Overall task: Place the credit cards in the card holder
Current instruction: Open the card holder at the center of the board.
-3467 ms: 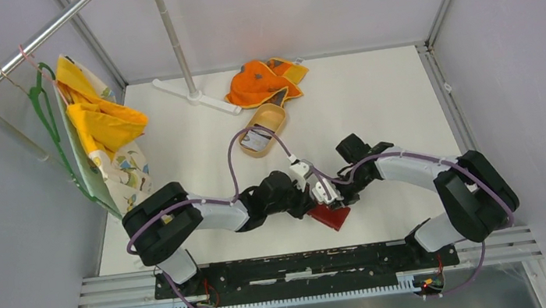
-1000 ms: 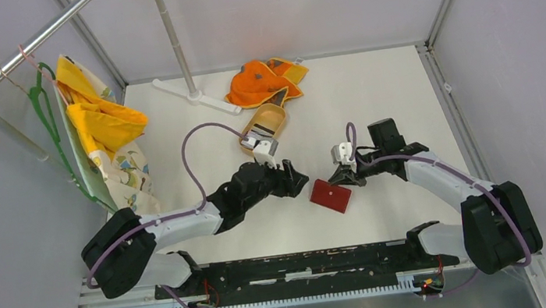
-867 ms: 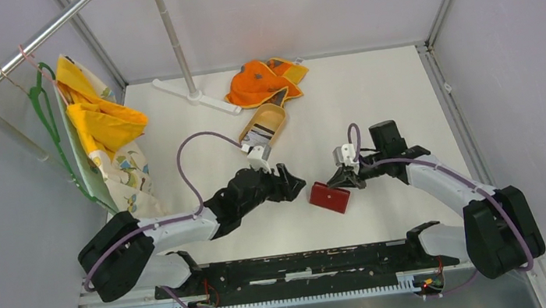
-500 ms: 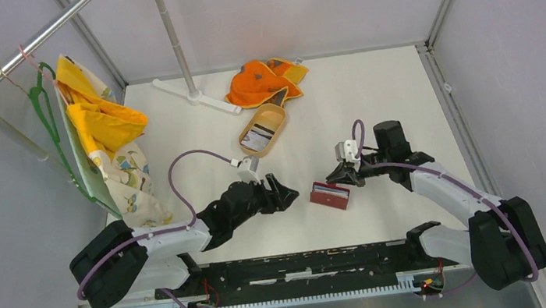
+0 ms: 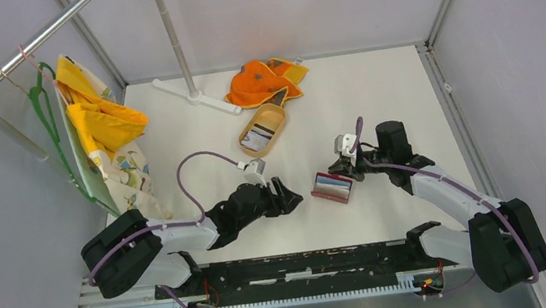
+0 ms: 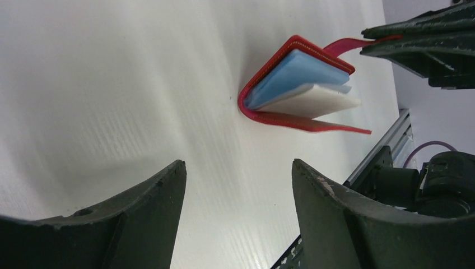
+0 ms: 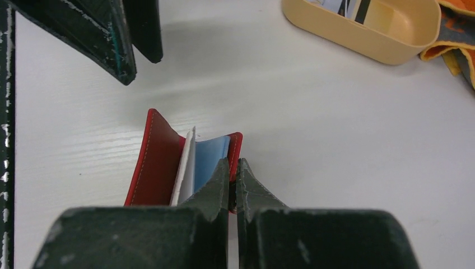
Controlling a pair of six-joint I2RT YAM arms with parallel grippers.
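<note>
The red card holder lies open on the white table, its pale blue and white inner leaves showing. My right gripper is shut on the holder's far red flap and holds it up. My left gripper stands open just left of the holder, nothing between its fingers. The holder is apart from the left fingertips. The credit cards lie in the tan oval tray behind, with their edges showing.
An orange cloth lies behind the tray. A white stand foot with its pole is at the back left. Yellow and patterned cloths hang on a green hanger at the left. A metal rail runs along the near edge.
The left gripper has opened and risen a little at the holder's left side. The right gripper has taken the flap, and the holder has gone from closed to open.
</note>
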